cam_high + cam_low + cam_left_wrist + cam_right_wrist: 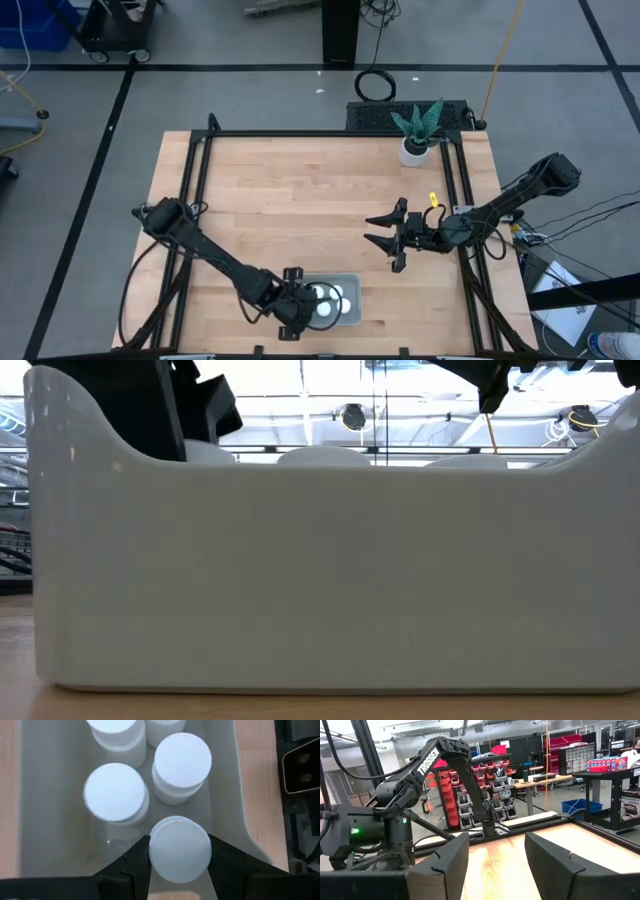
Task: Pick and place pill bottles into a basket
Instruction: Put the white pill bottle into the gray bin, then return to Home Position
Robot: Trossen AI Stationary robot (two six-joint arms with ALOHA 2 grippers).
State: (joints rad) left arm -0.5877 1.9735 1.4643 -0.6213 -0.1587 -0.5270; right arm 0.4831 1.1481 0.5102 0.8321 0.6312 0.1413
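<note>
The left end effector (179,865) hangs over the near-edge basket (350,283), its two dark angular fingers (132,865) closed against the sides of a pill bottle (180,849) whose flat, round, matte white cap faces the wrist camera. That bottle sits inside the basket's rim, close to one end wall. Four more pill bottles stand upright in the basket beyond it, each a smooth white cylinder with a plain disc cap: one (115,792) just beside the held one, another (182,764) next to it, and two partly cut off at the frame edge. The basket is shallow, pale grey-blue and slightly glossy, with rounded corners and a thin rim; from table height its smooth wall (330,580) fills nearly the whole view, with white caps just showing above the dip in its edge.

The right end effector (385,230) hovers well apart over the middle-right of the tabletop (300,190), fingers partly open and holding nothing.

The tabletop is light wood planking framed by black metal rails. A white pot with a green plant (418,130) stands at the far right corner. Beyond lies a grey floor with dark tape lines, and shelving with red bins (492,767).
</note>
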